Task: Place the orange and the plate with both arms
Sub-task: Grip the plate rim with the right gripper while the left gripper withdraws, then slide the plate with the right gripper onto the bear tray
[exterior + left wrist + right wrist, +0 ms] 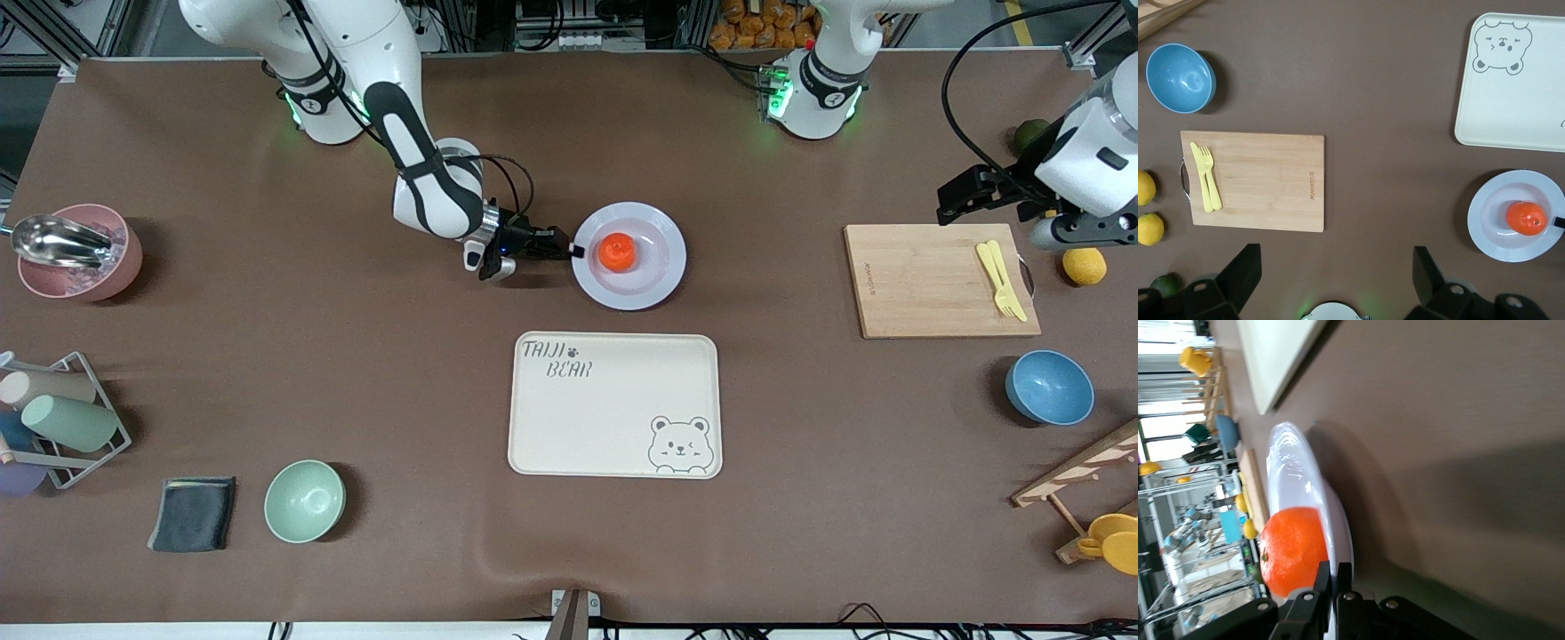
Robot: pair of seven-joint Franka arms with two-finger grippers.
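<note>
The orange lies in the middle of the pale lavender plate, which sits on the brown table mat, farther from the front camera than the cream tray. My right gripper is low at the plate's edge toward the right arm's end, shut on the rim. In the right wrist view its fingers pinch the plate's rim, with the orange just inside. My left gripper is open and empty, high over the wooden cutting board. The left wrist view shows the plate and orange.
A yellow fork and knife lie on the cutting board. A blue bowl, yellow fruits and a dark green fruit sit toward the left arm's end. A mint-green bowl, grey cloth, cup rack and pink bowl sit toward the right arm's end.
</note>
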